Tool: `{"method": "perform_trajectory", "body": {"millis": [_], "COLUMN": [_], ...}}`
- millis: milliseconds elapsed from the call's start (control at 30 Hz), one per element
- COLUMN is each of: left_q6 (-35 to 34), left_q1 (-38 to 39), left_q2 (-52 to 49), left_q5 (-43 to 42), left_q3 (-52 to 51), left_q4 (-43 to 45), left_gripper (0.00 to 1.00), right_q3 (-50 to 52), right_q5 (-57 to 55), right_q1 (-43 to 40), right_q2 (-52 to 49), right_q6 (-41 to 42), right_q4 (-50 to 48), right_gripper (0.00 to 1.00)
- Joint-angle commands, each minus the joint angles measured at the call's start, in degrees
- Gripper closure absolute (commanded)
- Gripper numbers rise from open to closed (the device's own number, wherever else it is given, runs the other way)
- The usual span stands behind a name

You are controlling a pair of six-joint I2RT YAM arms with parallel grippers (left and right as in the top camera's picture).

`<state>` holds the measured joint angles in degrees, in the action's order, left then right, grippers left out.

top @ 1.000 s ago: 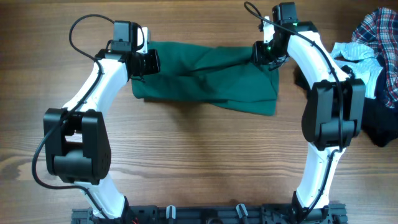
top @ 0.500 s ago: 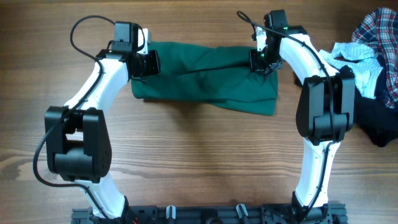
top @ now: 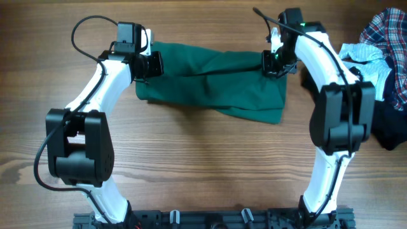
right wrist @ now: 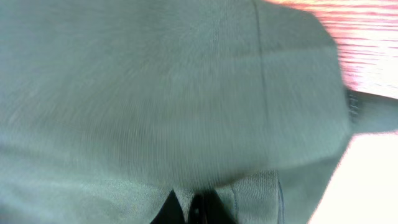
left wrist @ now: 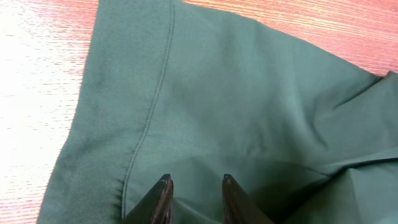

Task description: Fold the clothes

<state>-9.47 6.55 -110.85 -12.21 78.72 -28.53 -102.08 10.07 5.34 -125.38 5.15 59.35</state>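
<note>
The dark green garment (top: 216, 83) is spread lengthwise on the wooden surface (top: 203, 159) between the two claws, its lower edge sagging unevenly toward the near side. The left claw (top: 152, 63) is set at the garment's far left corner; in the left wrist view its fingertips (left wrist: 163, 186) are seen slightly parted with green cloth between and ahead of them, and a stitched hem (left wrist: 152, 99) runs away from the claw toward bare wood, but whether cloth is actually pinched cannot be told. The right claw (top: 278, 63) is placed at the far right corner and is clenched on a pinch of the green fabric, which fills the blurred right wrist view. Outward of the right claw, away from the left one, a plaid shirt (top: 388, 28), a small white piece (top: 365, 54) and a black garment (top: 388, 124) are heaped at the surface's edge.
</note>
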Motion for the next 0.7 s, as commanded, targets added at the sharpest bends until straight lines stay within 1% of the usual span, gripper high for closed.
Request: {"method": "perform_trajectory", "body": {"millis": [0, 67, 200, 333, 433, 533, 667], "left_q6": [0.5, 0.52, 0.52, 0.52, 0.52, 0.52, 0.52], "left_q1": [0.0, 0.0, 0.0, 0.0, 0.0, 0.0, -0.02], "left_q2": [-0.72, -0.72, -0.72, -0.72, -0.72, -0.72, -0.72], "left_q5": [1.62, 1.62, 1.62, 1.62, 1.64, 1.64, 1.66], "left_q3": [0.79, 0.79, 0.79, 0.81, 0.79, 0.79, 0.79], "left_q4": [-0.07, -0.07, -0.09, -0.07, -0.04, -0.04, -0.04], "left_gripper": [0.74, 0.74, 0.74, 0.74, 0.74, 0.74, 0.74], "right_q3": [0.42, 0.42, 0.42, 0.42, 0.44, 0.44, 0.44], "right_q5": [0.31, 0.13, -2.01, -2.36, -2.8, -2.78, -2.75], "right_q1": [-0.28, -0.48, -1.46, -2.71, -2.8, -2.73, -2.51], "right_q2": [3.06, 3.15, 3.15, 3.13, 3.13, 3.13, 3.13], "right_q6": [2.8, 4.61, 12.04, 15.91, 16.0, 15.93, 15.78], "right_q4": [1.84, 2.75, 4.74, 8.61, 11.3, 13.73, 17.84], "right_gripper": [0.92, 0.9, 0.87, 0.89, 0.89, 0.95, 0.96]}}
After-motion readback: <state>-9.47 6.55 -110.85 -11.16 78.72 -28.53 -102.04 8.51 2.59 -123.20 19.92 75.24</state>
